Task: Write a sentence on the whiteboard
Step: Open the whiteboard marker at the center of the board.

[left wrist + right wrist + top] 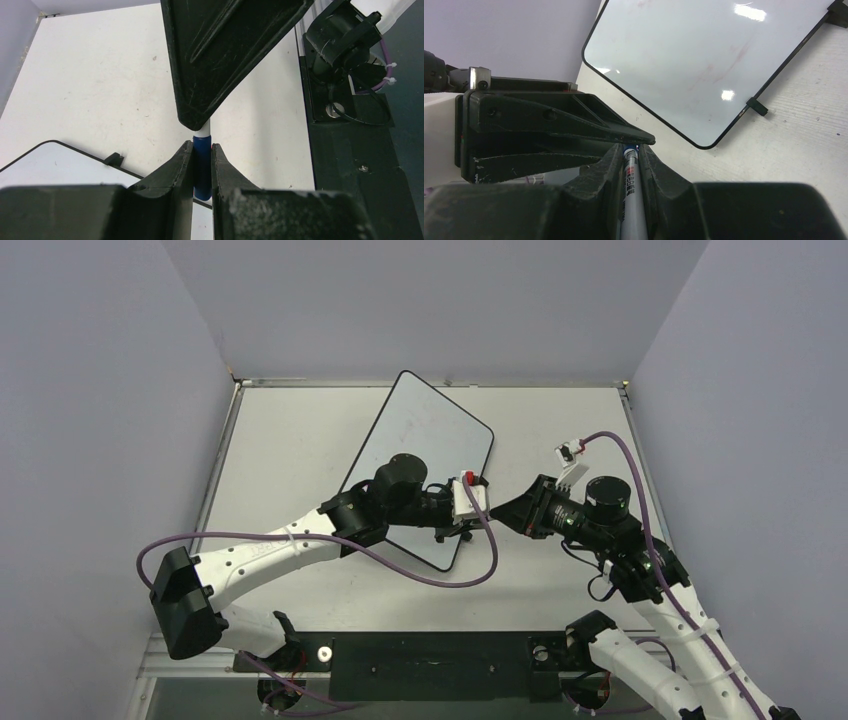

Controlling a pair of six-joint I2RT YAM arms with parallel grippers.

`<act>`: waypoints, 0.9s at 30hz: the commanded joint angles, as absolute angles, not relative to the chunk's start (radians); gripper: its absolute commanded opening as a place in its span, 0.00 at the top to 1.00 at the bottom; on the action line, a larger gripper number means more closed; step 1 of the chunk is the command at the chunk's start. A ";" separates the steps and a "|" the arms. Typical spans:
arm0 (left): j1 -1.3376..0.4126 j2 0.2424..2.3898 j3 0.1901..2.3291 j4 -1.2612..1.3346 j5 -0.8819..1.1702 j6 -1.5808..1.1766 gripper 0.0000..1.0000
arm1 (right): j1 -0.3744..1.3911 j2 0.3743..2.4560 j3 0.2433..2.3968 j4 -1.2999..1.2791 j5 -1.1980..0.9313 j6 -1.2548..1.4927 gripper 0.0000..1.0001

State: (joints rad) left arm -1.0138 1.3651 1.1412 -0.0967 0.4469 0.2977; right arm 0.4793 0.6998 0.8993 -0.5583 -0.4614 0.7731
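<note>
The whiteboard (pixel 430 430) lies tilted on the table, far of centre. Its white face (pixel 709 65) is bare apart from faint smudges, and no sentence is in view. A marker is between both grippers just right of the board's near edge. My left gripper (pixel 202 147) is shut on the marker's blue cap (pixel 202 167). My right gripper (pixel 630 149) is part open around its grey printed barrel (pixel 631 200). In the top view the left gripper (pixel 482 506) and right gripper (pixel 505 508) meet tip to tip.
Two small black tabs (pixel 756 106) stick out from the board's edge. A white connector on a purple cable (pixel 568 452) hangs near the right arm. A black mounting plate (pixel 430 650) runs along the near edge. Grey walls close in the table on three sides.
</note>
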 commanded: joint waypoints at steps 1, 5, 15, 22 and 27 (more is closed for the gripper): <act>-1.022 1.333 1.169 -0.103 0.454 0.319 1.00 | 0.480 0.708 0.931 -0.522 -0.501 0.768 0.84; -1.022 1.336 1.169 -0.100 0.451 0.322 1.00 | 0.480 0.713 0.924 -0.519 -0.517 0.767 0.84; -1.022 1.351 1.181 -0.087 0.435 0.320 1.00 | 0.481 0.720 0.917 -0.513 -0.540 0.763 0.82; -1.022 1.357 1.183 -0.069 0.423 0.312 1.00 | 0.482 0.724 0.907 -0.514 -0.545 0.758 0.83; -1.022 1.353 1.181 -0.048 0.406 0.305 1.00 | 0.482 0.727 0.898 -0.513 -0.541 0.758 0.83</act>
